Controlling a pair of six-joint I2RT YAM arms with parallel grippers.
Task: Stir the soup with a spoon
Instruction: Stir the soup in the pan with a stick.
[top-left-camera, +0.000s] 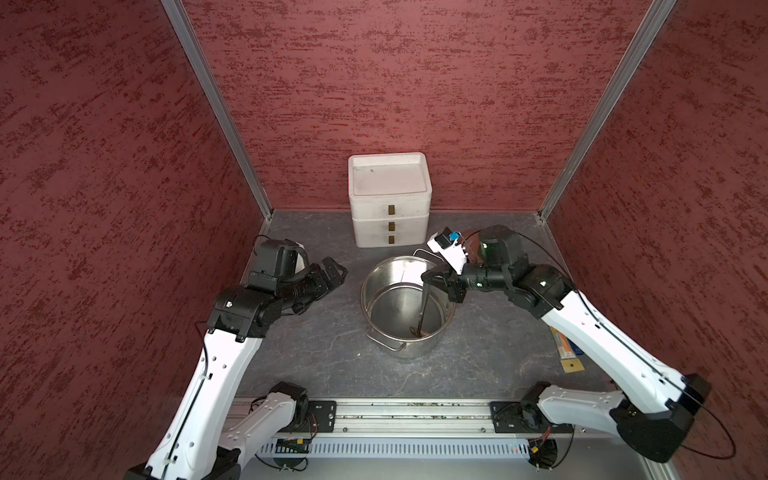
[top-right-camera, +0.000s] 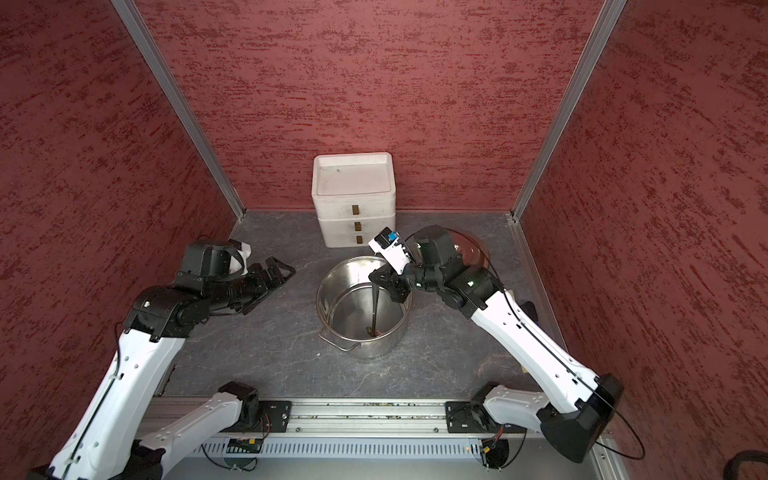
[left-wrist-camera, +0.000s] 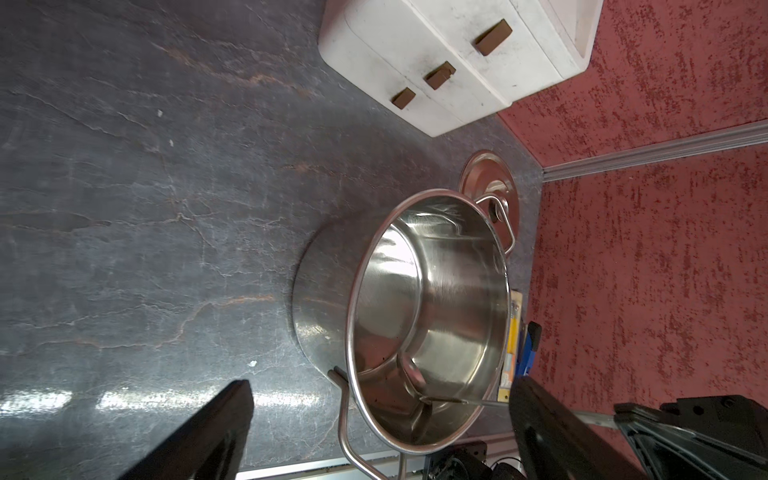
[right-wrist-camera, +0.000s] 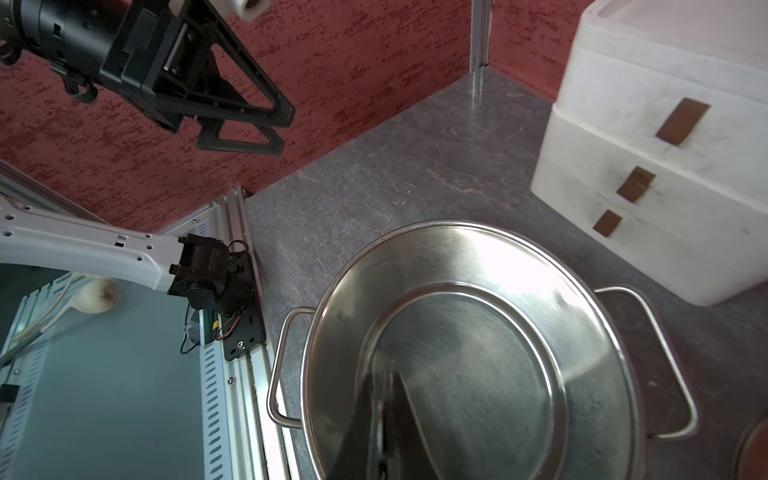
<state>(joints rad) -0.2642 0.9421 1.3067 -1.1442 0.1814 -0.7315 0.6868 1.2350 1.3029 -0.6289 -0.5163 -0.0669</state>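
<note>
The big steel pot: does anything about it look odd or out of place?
The shiny stainless steel pot looks empty: bare bottom, no soup visible, though the right end effector holds the slender dark metal spoon inside it. Nothing looks spilled.

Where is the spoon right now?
In a top view the spoon stands inside the pot, right of its centre, handle pinched by the right gripper, bowl down near the robot-side wall.

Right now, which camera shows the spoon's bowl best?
Left wrist: the spoon shows its bowl large and clear on the floor of the pot. Both top views show the spoon small and dark. In the right wrist view the right gripper hides the bowl.
</note>
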